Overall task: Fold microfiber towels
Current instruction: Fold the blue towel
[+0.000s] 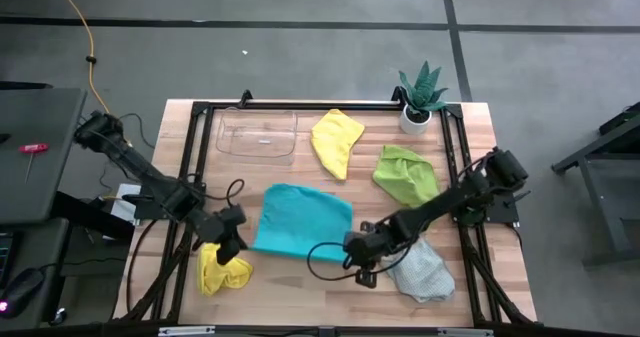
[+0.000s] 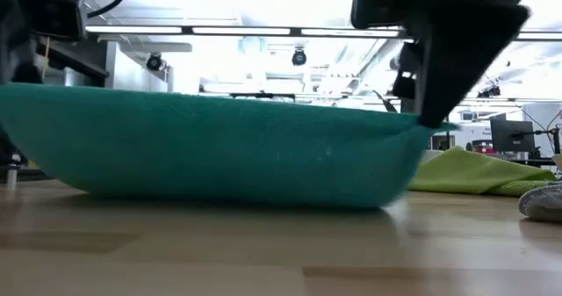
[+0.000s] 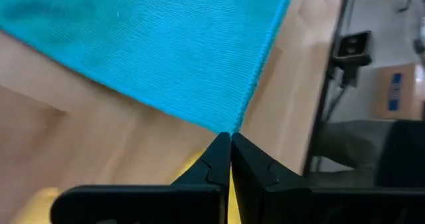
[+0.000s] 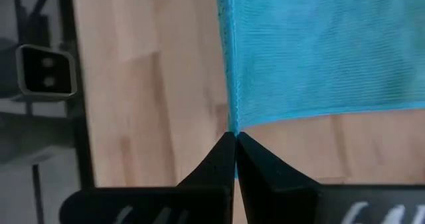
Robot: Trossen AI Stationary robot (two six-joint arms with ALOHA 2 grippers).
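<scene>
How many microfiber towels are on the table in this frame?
5. Teal towel at center, pinched at two near corners; yellow towel beside the tray; lime towel near the plant; grey towel front right; crumpled yellow towel front left. None appear hidden.

I am working around the teal towel (image 1: 300,220) at the middle of the table (image 1: 480,157), and its spread body is blocking the centre. A yellow towel (image 1: 336,142) and a lime green towel (image 1: 404,174) are lying beyond it toward the far edge, with a bare wooden lane running between each and the teal towel. A clear plastic tray (image 1: 258,137) and a potted plant (image 1: 420,99) are crowding the far edge. A crumpled yellow towel (image 1: 220,268) is sitting just beside its near left corner, and a grey towel (image 1: 425,269) is lying off its near right corner. The black frame rails (image 1: 190,167) are fencing both sides.
</scene>
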